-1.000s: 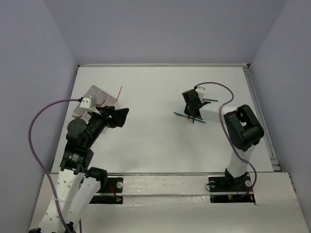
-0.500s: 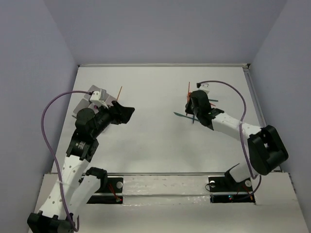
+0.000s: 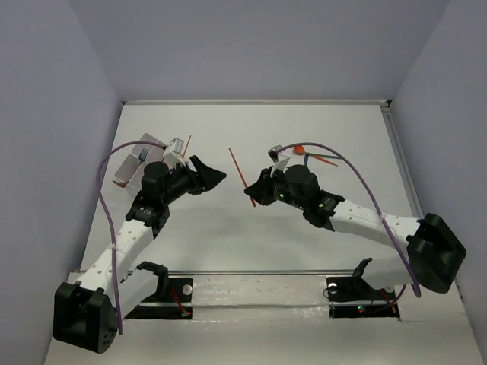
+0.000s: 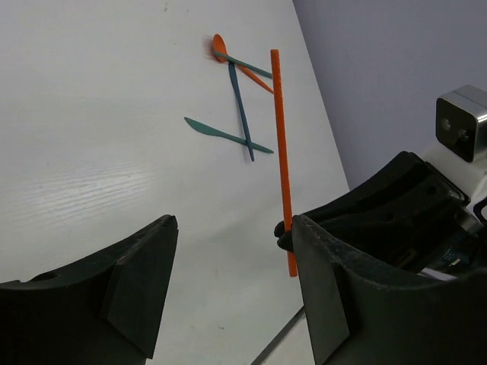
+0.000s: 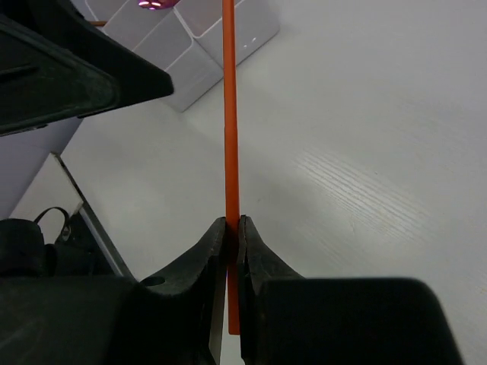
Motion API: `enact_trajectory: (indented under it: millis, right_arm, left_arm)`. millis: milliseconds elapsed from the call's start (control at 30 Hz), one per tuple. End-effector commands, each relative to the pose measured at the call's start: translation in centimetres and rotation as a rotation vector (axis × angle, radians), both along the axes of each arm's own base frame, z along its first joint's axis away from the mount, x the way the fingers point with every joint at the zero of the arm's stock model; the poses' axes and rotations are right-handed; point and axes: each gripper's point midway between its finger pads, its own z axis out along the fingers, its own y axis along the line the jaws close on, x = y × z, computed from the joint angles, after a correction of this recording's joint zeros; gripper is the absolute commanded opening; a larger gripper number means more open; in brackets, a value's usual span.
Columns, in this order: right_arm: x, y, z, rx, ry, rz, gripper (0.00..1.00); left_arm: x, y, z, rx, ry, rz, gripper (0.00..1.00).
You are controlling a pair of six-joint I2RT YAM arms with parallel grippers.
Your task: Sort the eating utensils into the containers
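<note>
Right gripper point(image 5: 232, 228): jaws pinched almost closed on an orange stick point(image 5: 228, 114), gripped near its lower end. The stick runs straight up the middle of the wrist frame.

In the top view this gripper sits at centre frame, with the stick slanting toward the upper left.

Left gripper point(image 4: 232, 224): jaws wide apart, nothing between them. It is centre-left in the top view, facing the right gripper, near the stick but not touching it.

White tray point(image 3: 150, 141), divided into compartments: upper left, behind the left arm.

Farther back, right of centre on the table point(image 3: 228, 228): an orange spoon point(image 4: 219, 44) and teal pieces point(image 4: 228, 135) lie crossed in a loose pile.
</note>
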Motion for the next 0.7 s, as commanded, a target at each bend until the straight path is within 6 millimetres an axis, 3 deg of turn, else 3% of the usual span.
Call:
enact_trajectory:
  millis: [0,300,400,467,667]
  right_arm:
    - [-1.9,2.5,3.1,0.098,-0.071,0.137,0.08]
    - [-3.7,3.5,2.4,0.1,-0.054,0.209,0.08]
    - [-4.1,3.7,2.7,0.114,-0.059,0.233,0.08]
    - [-4.3,3.9,2.7,0.116,-0.056,0.246,0.08]
    - [-4.7,4.1,2.3,0.124,-0.042,0.271,0.08]
  left_arm:
    - [0.3,-2.1,1.7,-0.088,-0.048,-0.06,0.71]
    - [1.0,-3.3,2.6,-0.142,-0.075,-0.069,0.68]
    - [1.3,-3.6,2.2,-0.134,-0.065,-0.065,0.61]
    - [1.7,-3.5,2.1,-0.131,-0.067,-0.048,0.54]
    - [2.3,-3.2,2.4,-0.127,-0.076,-0.017,0.14]
